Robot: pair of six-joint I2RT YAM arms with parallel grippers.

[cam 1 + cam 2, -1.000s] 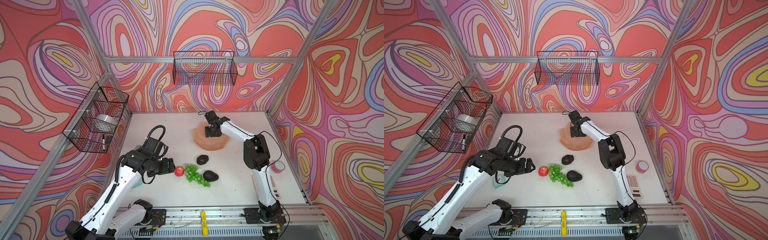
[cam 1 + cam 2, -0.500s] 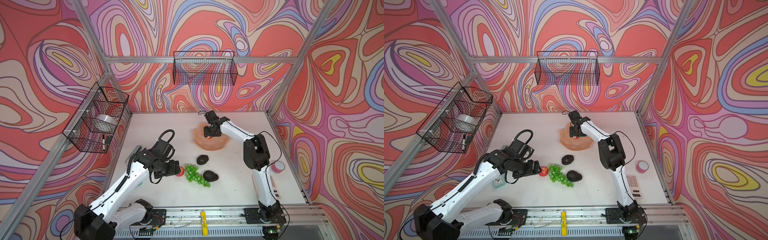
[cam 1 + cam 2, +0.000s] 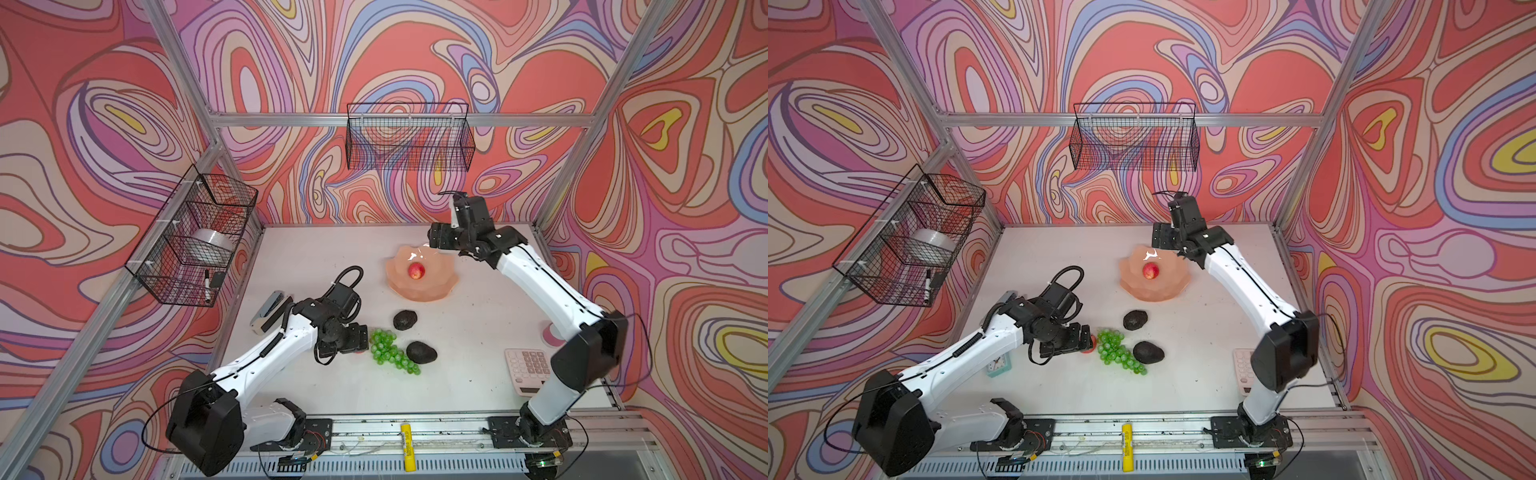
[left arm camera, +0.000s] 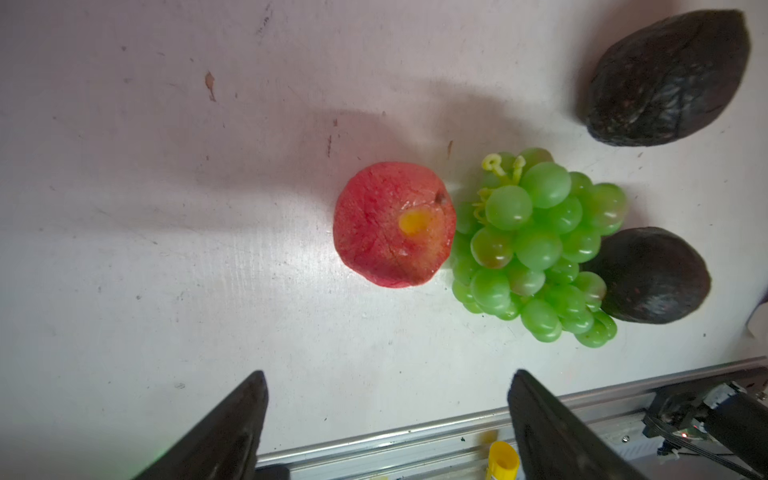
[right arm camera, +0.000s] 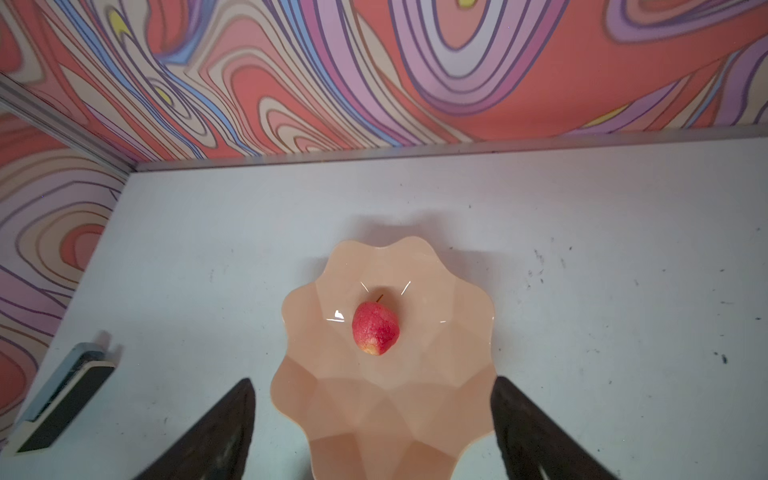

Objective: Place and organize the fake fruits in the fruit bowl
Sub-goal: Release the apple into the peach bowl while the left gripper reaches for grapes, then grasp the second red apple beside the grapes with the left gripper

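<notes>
Now the glossy, faceted peach bowl (image 5: 395, 415), scallop-rimmed, holds one matte red apple (image 5: 375, 328), stem showing. On the scuffed white table (image 4: 166, 291) lie the other apple (image 4: 394, 224), yellow-dimpled and touching one bunch of translucent green grapes (image 4: 536, 245), and two dark, wrinkled avocados (image 4: 665, 79), one of them against the grapes. Left gripper (image 4: 388, 374) jaws stand wide apart, empty, beside that apple; right gripper (image 5: 372, 379) jaws gape, empty, above the bowl's rim.

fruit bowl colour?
Glossy peach-orange fruit bowl, clearest in the right wrist view.
</notes>
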